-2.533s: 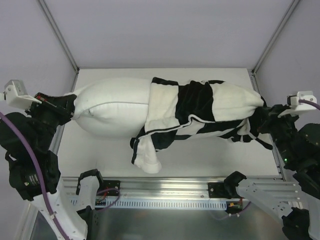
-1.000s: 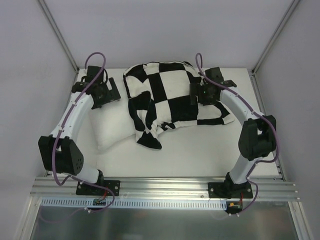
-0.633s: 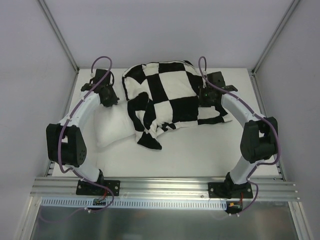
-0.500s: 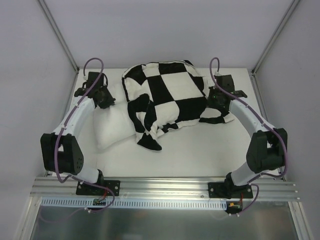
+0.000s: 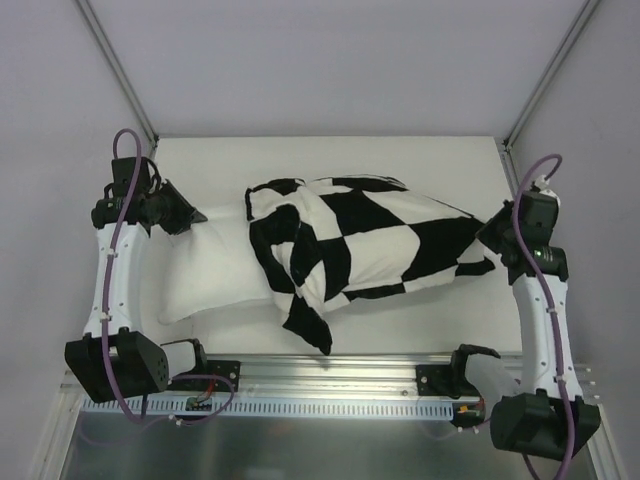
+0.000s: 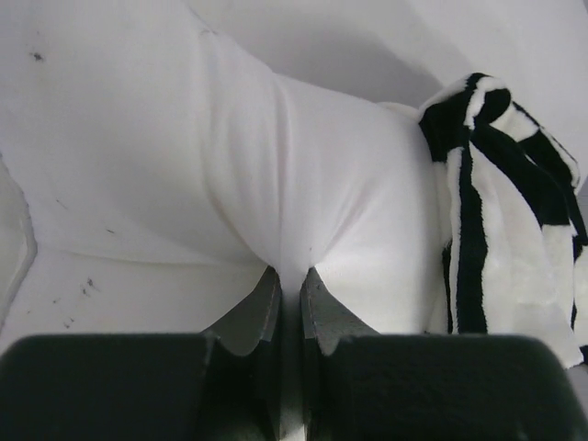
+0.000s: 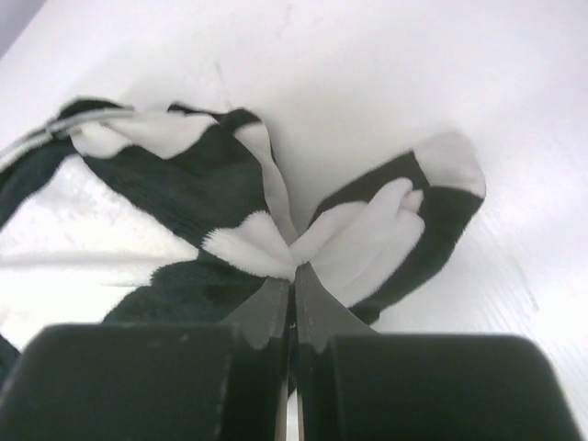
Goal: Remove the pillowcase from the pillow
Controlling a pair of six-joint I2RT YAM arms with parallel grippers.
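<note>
The black and cream checkered pillowcase (image 5: 370, 240) lies stretched across the table's middle and right, bunched at its left edge over the plain white pillow (image 5: 215, 270). The pillow's bare left part sticks out toward the left. My left gripper (image 5: 192, 215) is shut on the pillow's far left corner; its fabric (image 6: 276, 184) pinches between the fingers (image 6: 257, 308) in the left wrist view, with the pillowcase (image 6: 496, 202) at the right. My right gripper (image 5: 492, 235) is shut on the pillowcase's right end; the wrist view shows that fabric (image 7: 266, 248) gathered at the fingertips (image 7: 317, 299).
The white table (image 5: 400, 160) is walled at the back and both sides, with metal frame posts (image 5: 115, 70) at the back corners. An aluminium rail (image 5: 330, 375) with the arm bases runs along the near edge.
Both arms have swung outward, the left to the left and the right to the right. The pillowcase has been stretched rightward and flattened, and more white pillow shows at the left.
</note>
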